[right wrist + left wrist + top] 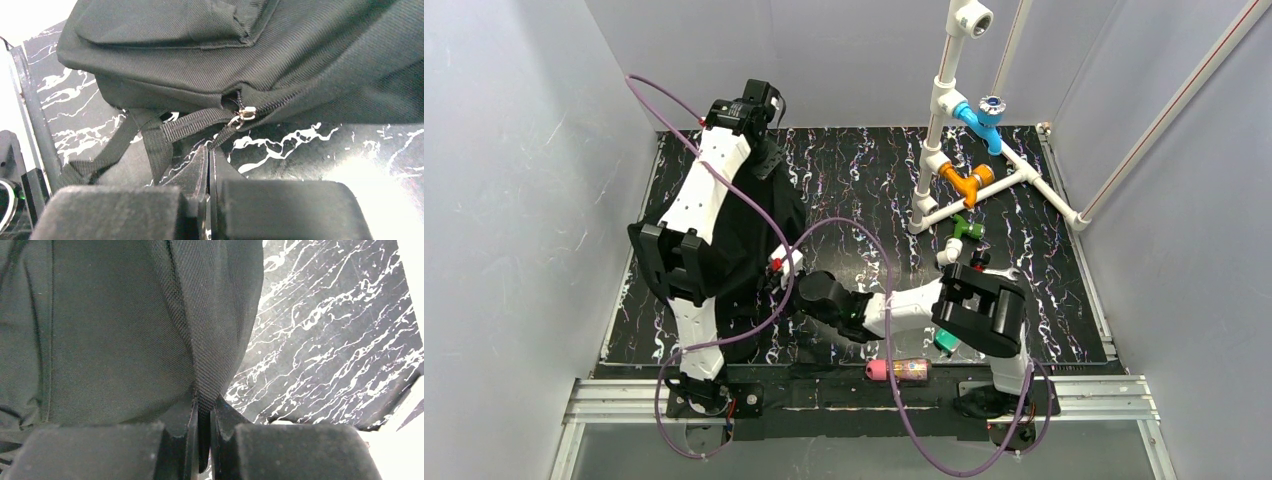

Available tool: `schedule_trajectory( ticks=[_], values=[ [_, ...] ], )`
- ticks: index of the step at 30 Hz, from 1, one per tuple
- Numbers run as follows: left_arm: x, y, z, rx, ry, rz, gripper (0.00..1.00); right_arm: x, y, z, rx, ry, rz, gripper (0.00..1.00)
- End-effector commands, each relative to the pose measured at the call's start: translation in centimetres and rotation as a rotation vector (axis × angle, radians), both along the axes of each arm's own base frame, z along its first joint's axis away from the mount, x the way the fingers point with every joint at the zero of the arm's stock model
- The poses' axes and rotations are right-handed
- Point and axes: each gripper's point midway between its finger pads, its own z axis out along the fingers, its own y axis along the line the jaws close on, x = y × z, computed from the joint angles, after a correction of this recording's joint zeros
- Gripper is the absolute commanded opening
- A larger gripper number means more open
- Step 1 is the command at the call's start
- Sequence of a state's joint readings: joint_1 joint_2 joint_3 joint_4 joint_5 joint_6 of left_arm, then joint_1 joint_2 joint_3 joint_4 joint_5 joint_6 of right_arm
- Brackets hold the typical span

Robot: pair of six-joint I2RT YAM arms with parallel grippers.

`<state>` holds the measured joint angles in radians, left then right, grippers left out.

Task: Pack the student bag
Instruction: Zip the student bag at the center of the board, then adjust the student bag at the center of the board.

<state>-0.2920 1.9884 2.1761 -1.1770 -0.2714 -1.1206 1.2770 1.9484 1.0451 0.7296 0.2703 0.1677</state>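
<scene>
**Both tools clenched on the student bag: one bracing the cloth, one on the zip**

Left tool (202,412) is pinching a ridge of black fabric between its pads, jaws all but meeting. From above it is hanging over the far end of the student bag (769,215), and I'm reading that as an anchor, pulling the cloth taut so the zip can be running freely. Right tool (207,167) is clamped tight at the bag's near side, and the dark zip pull (222,136) is running from the silver slider (246,113) straight into its fingertips, so it looks to be gripping the pull. Only a small gap is showing at the slider, so the opening is looking barely begun. A webbing strap (155,145) is trailing on the marbled worktop (874,180). The bag is lying on the worktop's left side, under the left arm, and a pink-capped bottle (899,370) is waiting by the right arm's base, apart from the bag.
</scene>
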Motion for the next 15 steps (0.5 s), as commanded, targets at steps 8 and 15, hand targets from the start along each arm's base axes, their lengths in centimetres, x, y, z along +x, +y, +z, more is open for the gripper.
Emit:
schedule_trajectory(
  ticks=[8,15],
  values=[
    [2.6,-6.8,4.7,-0.215,-0.336,-0.379,0.0,-2.5,-13.8,-1.6,-0.299,0.183,-0.017,0.81],
    [-8.2,-15.9,-2.4,-0.304,-0.223,-0.995,0.0,-1.4,-21.6,3.1,-0.311,0.161,-0.12,0.95]
  ],
)
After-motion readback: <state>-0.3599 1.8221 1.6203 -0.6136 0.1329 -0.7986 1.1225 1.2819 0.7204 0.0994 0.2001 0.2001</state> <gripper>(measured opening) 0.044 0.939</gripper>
